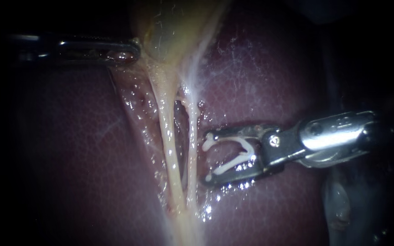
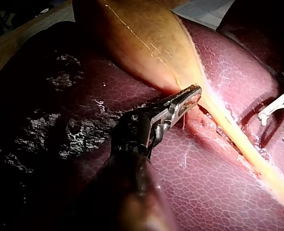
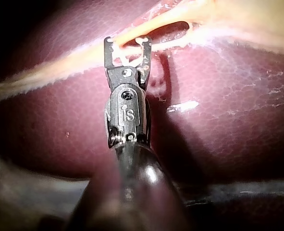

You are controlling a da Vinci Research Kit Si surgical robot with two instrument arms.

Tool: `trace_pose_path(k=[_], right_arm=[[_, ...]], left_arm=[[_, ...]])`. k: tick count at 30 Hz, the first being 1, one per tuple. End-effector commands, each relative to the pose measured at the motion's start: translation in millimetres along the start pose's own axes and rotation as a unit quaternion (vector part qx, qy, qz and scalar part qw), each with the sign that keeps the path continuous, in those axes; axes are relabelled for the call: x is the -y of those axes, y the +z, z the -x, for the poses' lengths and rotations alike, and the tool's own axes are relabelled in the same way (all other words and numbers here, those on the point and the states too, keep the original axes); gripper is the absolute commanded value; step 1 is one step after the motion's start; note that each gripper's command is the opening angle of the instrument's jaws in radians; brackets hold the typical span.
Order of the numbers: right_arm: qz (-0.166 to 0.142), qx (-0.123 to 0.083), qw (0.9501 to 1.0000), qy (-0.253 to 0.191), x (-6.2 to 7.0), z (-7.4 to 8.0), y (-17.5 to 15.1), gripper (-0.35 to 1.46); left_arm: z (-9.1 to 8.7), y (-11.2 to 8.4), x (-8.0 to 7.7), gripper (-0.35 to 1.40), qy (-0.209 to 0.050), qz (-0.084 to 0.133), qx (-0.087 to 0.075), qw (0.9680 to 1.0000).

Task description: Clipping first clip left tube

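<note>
The yellowish gallbladder (image 1: pixel 169 27) hangs at the top, and two pale tubes run down from it over the dark red liver (image 1: pixel 69 150). The left tube (image 1: pixel 167 146) and right tube (image 1: pixel 192 150) lie side by side. My left instrument (image 1: pixel 126 55) is shut on the gallbladder's lower edge (image 2: pixel 180 72), its tip (image 2: pixel 190 94) pressed into the tissue. My right instrument (image 1: pixel 208 157) stands just right of the right tube, jaws wide apart with an open white clip (image 1: pixel 229 157) seated between them. Neither tube lies inside the clip (image 3: pixel 127 54).
Glistening raw tissue (image 1: pixel 137 105) borders the tubes on the left. The liver surface (image 3: pixel 218 120) lies beneath the right instrument's shaft. The edges of the endoscope view are dark.
</note>
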Motion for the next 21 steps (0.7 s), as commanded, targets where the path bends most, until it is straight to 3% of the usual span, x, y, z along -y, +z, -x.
trace_pose_path(k=[1, 9, 21], right_arm=[[-0.003, 0.000, 1.0000, 0.006, 0.0, 0.2, 0.3, 0.49], [-0.023, -0.007, 0.9990, 0.038, -0.6, 2.3, 2.5, 0.49], [-0.052, 0.003, 0.9967, 0.062, -1.5, 5.8, 5.1, 0.47]], left_arm=[[-0.1, 0.0, 0.0, -0.35, 0.000, -0.001, 0.000, 1.0000], [-0.1, 0.1, 0.0, -0.35, 0.000, -0.001, 0.000, 1.0000], [-0.1, 0.1, 0.1, -0.35, 0.000, 0.000, 0.000, 1.0000]])
